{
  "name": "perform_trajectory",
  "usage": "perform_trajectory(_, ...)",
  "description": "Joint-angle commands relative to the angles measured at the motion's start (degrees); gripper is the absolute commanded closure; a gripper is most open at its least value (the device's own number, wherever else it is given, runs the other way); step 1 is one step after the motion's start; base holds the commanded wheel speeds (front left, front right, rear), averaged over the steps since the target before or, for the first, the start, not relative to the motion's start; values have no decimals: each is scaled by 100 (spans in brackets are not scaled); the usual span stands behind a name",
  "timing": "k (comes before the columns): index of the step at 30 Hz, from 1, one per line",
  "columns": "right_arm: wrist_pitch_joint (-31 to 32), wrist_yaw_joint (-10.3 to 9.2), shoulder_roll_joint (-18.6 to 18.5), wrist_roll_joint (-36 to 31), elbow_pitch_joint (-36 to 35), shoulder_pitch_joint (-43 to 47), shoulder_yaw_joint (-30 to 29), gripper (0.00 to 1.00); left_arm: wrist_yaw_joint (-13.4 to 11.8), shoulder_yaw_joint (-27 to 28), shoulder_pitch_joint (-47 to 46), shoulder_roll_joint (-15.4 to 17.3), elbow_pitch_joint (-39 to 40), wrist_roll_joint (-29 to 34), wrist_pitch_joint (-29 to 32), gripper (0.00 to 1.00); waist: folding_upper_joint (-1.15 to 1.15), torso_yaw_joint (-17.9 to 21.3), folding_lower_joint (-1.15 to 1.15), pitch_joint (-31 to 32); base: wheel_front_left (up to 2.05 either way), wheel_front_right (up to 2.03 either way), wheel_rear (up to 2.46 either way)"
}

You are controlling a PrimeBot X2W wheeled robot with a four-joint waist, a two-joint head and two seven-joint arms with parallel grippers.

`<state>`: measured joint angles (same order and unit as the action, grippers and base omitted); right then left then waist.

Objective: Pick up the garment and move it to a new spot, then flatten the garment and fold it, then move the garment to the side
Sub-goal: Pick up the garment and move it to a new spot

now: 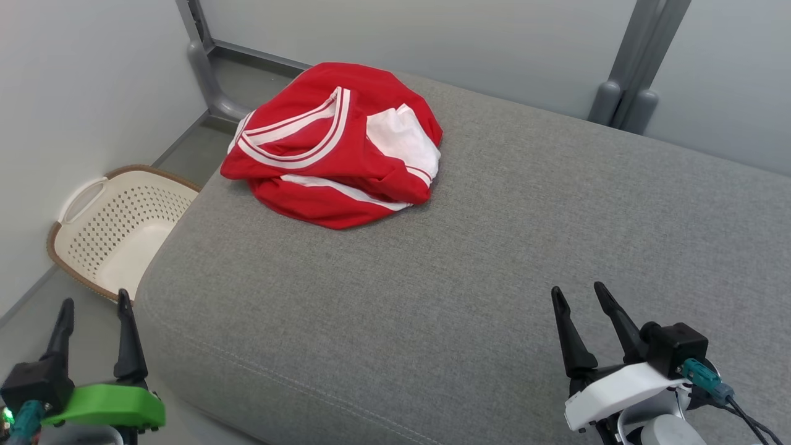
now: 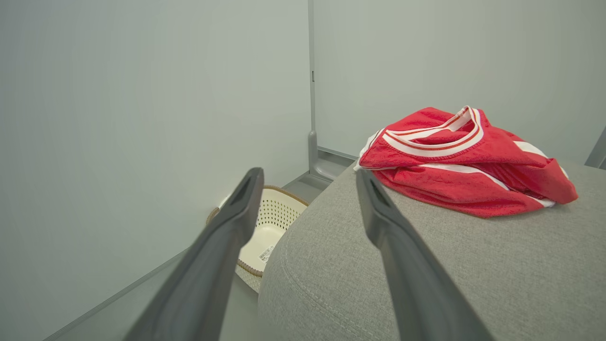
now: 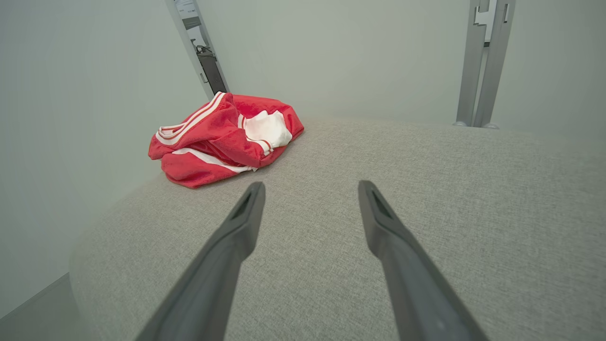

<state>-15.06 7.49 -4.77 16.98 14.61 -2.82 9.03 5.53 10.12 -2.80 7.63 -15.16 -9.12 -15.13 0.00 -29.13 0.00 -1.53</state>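
Note:
The garment (image 1: 334, 145) is a red jersey with white stripes and a white panel, lying crumpled in a heap at the far left of the grey cushion (image 1: 469, 272). It also shows in the left wrist view as the garment (image 2: 464, 163) and in the right wrist view as the garment (image 3: 222, 137). My left gripper (image 1: 96, 303) hovers open off the cushion's left front corner, nothing between its fingers. Over the near right of the cushion my right gripper (image 1: 579, 292) stands open and empty. Both are well short of the garment.
A cream perforated laundry basket (image 1: 117, 225) with a brown rim sits on the floor left of the cushion, against the pale wall. Grey metal frame posts (image 1: 630, 68) rise behind the cushion. The cushion's middle and right are bare fabric.

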Motion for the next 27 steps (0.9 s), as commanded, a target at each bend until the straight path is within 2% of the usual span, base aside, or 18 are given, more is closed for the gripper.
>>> perform_trajectory(1, -18, 0, -41, -49, -37, -5, -4, 0, 38, 26, -202, 66, -6, -45, -4, 0, 0, 165, 0, -97, 0, 0, 0)
perform_trajectory(11, -18, -1, -253, -404, -194, -426, -157, 0, 160, 28, -1479, 522, -206, -488, -3, 0, 0, 1218, 0, -969, 0, 0, 0)
perform_trajectory(18, -17, -1, -311, -738, -472, -701, -484, 0, 199, -277, -2571, 1126, -581, -779, -4, 0, 0, 1967, 0, -1801, 0, 0, 0)
perform_trajectory(27, -1, -1, -221, -1065, -898, -803, -856, 0, 201, -828, -3726, 1967, -1422, -1702, 58, 0, 0, 2498, 0, -2452, 0, 0, 0)
